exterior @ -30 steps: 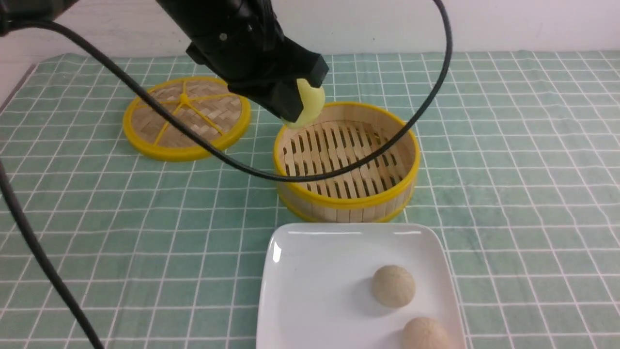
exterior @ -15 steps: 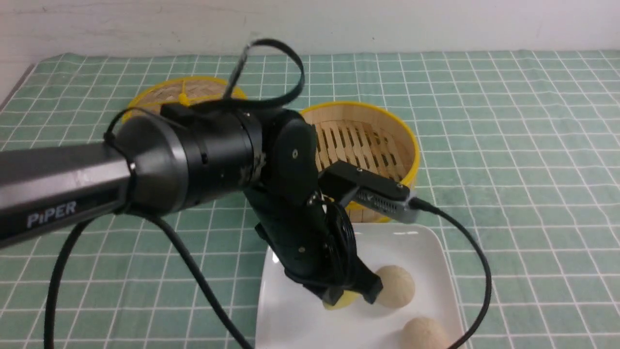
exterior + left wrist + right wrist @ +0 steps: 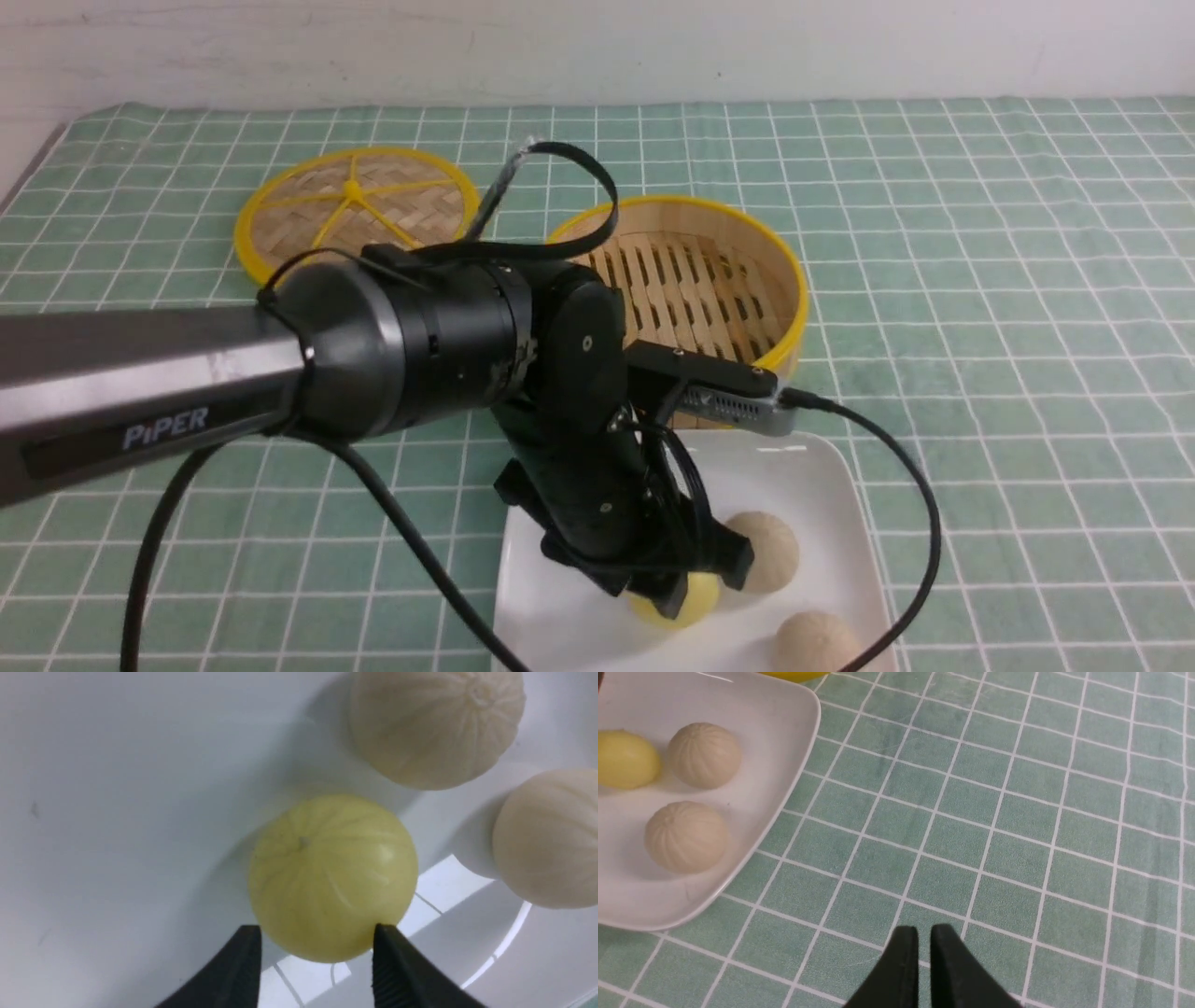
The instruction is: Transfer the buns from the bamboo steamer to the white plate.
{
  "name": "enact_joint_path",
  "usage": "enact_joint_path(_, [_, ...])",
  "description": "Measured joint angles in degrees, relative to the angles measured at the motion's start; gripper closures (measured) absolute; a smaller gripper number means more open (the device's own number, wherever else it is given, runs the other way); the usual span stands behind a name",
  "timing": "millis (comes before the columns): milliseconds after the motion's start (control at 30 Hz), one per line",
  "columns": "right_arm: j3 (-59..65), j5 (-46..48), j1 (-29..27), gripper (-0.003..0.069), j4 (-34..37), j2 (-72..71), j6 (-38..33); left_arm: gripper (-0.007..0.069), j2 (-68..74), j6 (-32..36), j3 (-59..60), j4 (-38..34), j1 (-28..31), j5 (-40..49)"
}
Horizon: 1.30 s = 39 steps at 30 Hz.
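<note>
1. Nearest cream bun [image 3: 817, 642] is sitting at the near right edge of the white plate [image 3: 569, 597]. The front view is cutting it off, while the right wrist view is showing it whole, pleats included.
2. Yellow bun [image 3: 331, 877] is resting around the plate's middle, just beside the second cream bun [image 3: 767, 549]. The front view is hiding their meeting point behind black fingers; both wrist views are showing a slim gap.
3. Left gripper [image 3: 315, 928] is hanging right over the yellow bun with its jaws standing spread. In the left wrist view the tips are flanking the bun's edge; the bun is looking round and unsquashed. Whether the tips are touching it, can't tell.
4. Right gripper [image 3: 924, 928] is showing only in its own wrist view. It is hovering over the green tablecloth [image 3: 1017, 812] beside the plate, on the cream-bun side. Its jaws are sitting nearly together, with a thin slit and nothing between.
5. Bamboo steamer [image 3: 691, 219] is standing just beyond the plate's far edge, its slatted floor showing bare. The left arm [image 3: 411, 345] is covering its near left wall.
6. Lid [image 3: 355, 219] is lying flat beyond the plate's far left, near the steamer but apart from it.
</note>
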Motion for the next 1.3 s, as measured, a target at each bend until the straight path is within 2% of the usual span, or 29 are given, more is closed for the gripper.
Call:
enact_joint_path(100, [0.0, 0.0, 0.0, 0.0586, 0.0, 0.0, 0.0, 0.0165, -1.0, 0.1, -1.1, 0.4, 0.0, 0.8])
enact_joint_path(167, [0.0, 0.0, 0.0, 0.0585, 0.1, 0.0, 0.0, 0.0139, -2.4, 0.2, -2.4, 1.6, 0.0, 2.2])
enact_joint_path(267, [0.0, -0.6, 0.0, 0.0594, 2.2, 0.0, 0.0, 0.0146, -5.7, -0.7, -4.7, 4.8, 0.0, 4.0])
enact_joint_path(367, [0.0, -4.0, 0.0, 0.0629, 4.6, 0.0, 0.0, 0.0195, -8.5, -3.2, -6.0, 7.7, 0.0, 4.7])
enact_joint_path(433, [0.0, -9.7, 0.0, 0.0669, 7.4, 0.0, 0.0, 0.0277, -10.7, -5.2, -6.6, 10.2, 0.0, 4.9])
enact_joint_path(500, [0.2, -15.3, 0.0, 0.0673, 8.0, 0.0, -0.1, 0.0363, -12.0, -6.4, -6.7, 12.2, 0.0, 5.1])
enact_joint_path(600, [1.4, -24.5, 0.0, 0.0673, 6.2, 0.0, -1.8, 0.0524, -12.8, -7.1, -6.8, 13.5, 0.0, 5.4])
enact_joint_path(667, [2.6, -28.2, 0.0, 0.0673, 4.3, 0.0, -2.4, 0.0593, -12.8, -7.2, -6.8, 13.5, 0.0, 5.7])
enact_joint_path(833, [5.6, -33.4, 0.0, 0.0672, 2.3, 0.0, -2.8, 0.0623, -12.8, -7.3, -6.8, 13.5, 0.0, 5.8])
enact_joint_path(1300, [6.2, -33.4, 0.0, 0.0667, 2.0, 0.0, -2.8, 0.0617, -12.8, -7.4, -6.8, 13.5, 0.0, 5.9])
